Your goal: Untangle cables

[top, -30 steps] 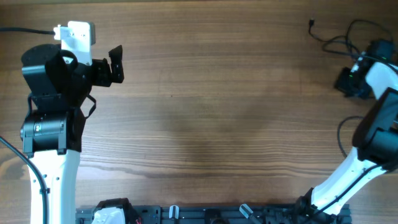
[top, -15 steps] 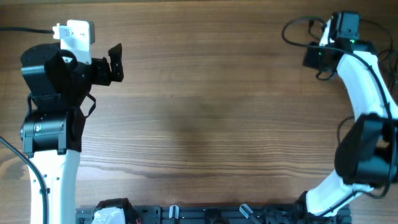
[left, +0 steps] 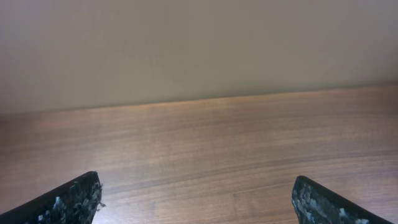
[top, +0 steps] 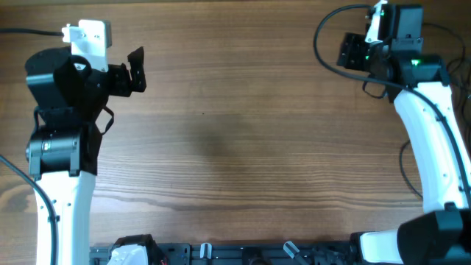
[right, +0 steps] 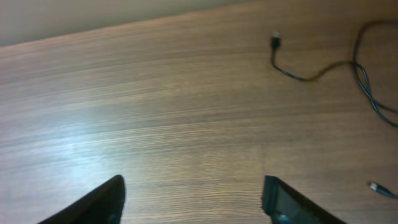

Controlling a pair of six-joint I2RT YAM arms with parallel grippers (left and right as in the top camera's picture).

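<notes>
The cables show best in the right wrist view. One thin black strand (right: 298, 76) lies on the wood with a small plug (right: 275, 41) at its end. A second strand (right: 368, 93) runs down the right edge, and a loose plug tip (right: 377, 187) lies near the lower right corner. My right gripper (right: 193, 186) is open over bare wood to the left of them and holds nothing. From overhead, the right gripper (top: 352, 51) sits at the far right of the table, and the arm covers most of the cables. My left gripper (top: 136, 70) (left: 196, 186) is wide open and empty at the far left.
A thicker black lead (top: 317, 38) loops out to the left of the right wrist. The wooden table (top: 235, 147) spreads between the two arms. A black rail (top: 250, 254) runs along the front edge. A pale wall (left: 199, 43) rises behind the table.
The right arm swung from the right edge toward the far side and to the left. Its jaws went from shut to open. The left arm stayed put.
</notes>
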